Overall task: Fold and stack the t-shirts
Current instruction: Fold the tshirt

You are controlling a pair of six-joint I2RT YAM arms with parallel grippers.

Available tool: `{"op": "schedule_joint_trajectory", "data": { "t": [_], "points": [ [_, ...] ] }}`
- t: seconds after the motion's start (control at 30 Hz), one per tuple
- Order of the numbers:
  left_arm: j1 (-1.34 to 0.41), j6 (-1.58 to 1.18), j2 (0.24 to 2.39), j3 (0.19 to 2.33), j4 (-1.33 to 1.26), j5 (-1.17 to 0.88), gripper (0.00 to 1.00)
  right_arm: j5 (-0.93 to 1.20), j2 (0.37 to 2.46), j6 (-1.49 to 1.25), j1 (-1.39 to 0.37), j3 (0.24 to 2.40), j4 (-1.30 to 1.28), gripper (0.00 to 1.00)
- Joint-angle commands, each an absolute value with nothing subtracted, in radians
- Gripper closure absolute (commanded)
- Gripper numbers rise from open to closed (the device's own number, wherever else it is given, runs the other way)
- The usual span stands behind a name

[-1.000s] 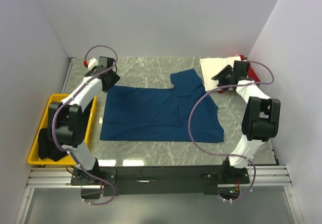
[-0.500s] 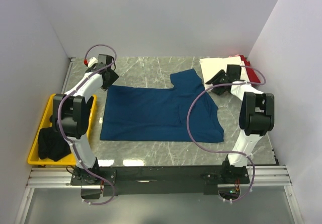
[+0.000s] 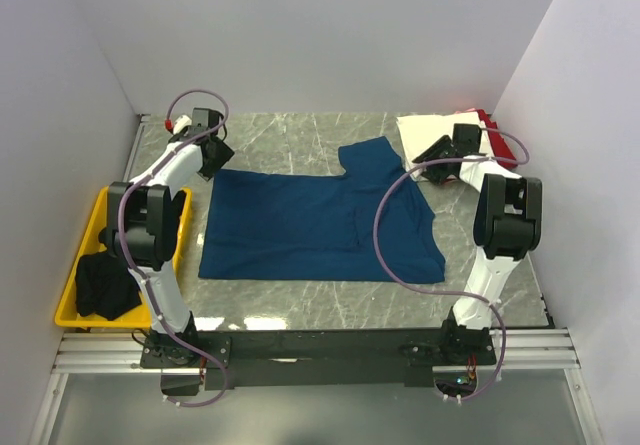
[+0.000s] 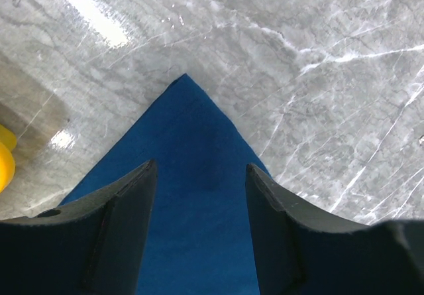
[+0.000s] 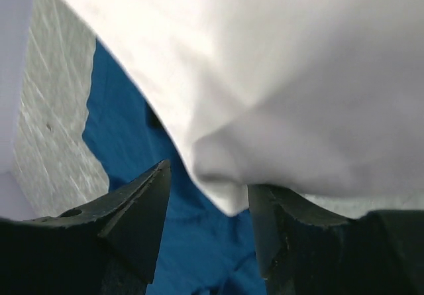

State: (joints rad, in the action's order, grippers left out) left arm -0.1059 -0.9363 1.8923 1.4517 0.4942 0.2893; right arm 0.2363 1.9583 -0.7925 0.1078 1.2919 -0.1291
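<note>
Hovering part open over the far-left corner of the flat-spread navy t-shirt (image 3: 320, 227), the left hand (image 4: 200, 174) is apparently lining up a pinch for folding, while the right hand (image 5: 209, 187), also open, is hanging over the edge of the white t-shirt (image 3: 428, 130) at the bench's (image 3: 290, 135) far right.

A yellow tray (image 3: 92, 225) is sitting on the left edge of the grey marble table (image 3: 290, 135), toward its near-left corner. White walls (image 3: 320, 35) are enclosing three sides, and an aluminium rail (image 3: 540, 350) is running along the near edge.
</note>
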Motion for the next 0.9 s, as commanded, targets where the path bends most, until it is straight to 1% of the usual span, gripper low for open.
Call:
{"op": "schedule_joint_trajectory", "data": {
  "t": [0.0, 0.27, 0.43, 0.7, 0.87],
  "points": [
    [-0.098, -0.925, 1.904, 1.505, 0.491, 0.282, 0.39, 0.201, 1.997, -0.792, 0.138, 1.393, -0.146, 0.44],
    [-0.091, -0.923, 1.908, 1.508, 0.494, 0.281, 0.39, 0.199, 2.066, -0.818, 0.167, 1.492, -0.144, 0.46],
    [-0.087, -0.923, 1.921, 1.513, 0.499, 0.278, 0.39, 0.204, 2.141, -0.812, 0.178, 1.598, -0.175, 0.46],
    [-0.078, -0.925, 1.943, 1.522, 0.506, 0.287, 0.39, 0.187, 2.195, -0.779, 0.215, 1.657, -0.178, 0.46],
    [-0.078, -0.946, 1.985, 1.539, 0.518, 0.301, 0.40, 0.248, 2.183, -0.758, 0.216, 1.640, -0.154, 0.45]
  ]
}}
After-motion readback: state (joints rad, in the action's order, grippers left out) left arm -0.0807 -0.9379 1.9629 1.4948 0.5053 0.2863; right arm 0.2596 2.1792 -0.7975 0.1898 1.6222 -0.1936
